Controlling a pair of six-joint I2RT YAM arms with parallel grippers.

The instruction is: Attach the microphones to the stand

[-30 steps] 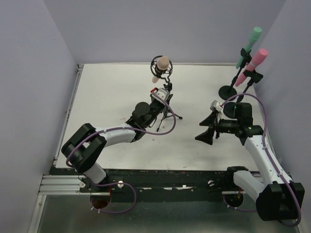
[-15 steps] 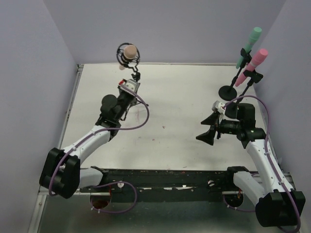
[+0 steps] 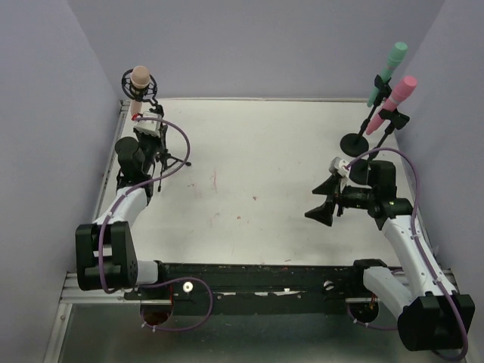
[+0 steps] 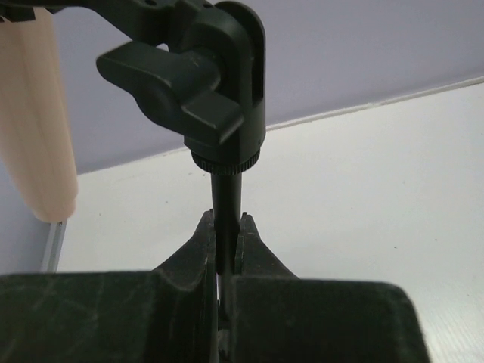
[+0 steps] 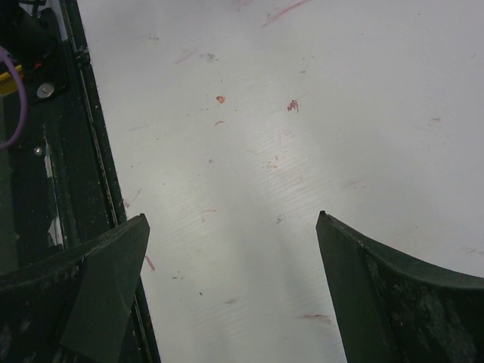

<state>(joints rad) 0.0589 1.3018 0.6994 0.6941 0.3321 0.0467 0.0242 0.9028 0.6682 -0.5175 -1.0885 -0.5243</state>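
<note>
Peach microphone [image 3: 140, 76] and stand [image 4: 226, 204] — in left jaws — at table [image 3: 265, 151] corner.

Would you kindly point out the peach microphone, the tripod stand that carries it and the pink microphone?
peach microphone [image 3: 140, 75], top external view, on its rounded head.
tripod stand [image 4: 227, 200], left wrist view, on its thin upright pole.
pink microphone [image 3: 407, 85], top external view, on its rounded head.
</note>
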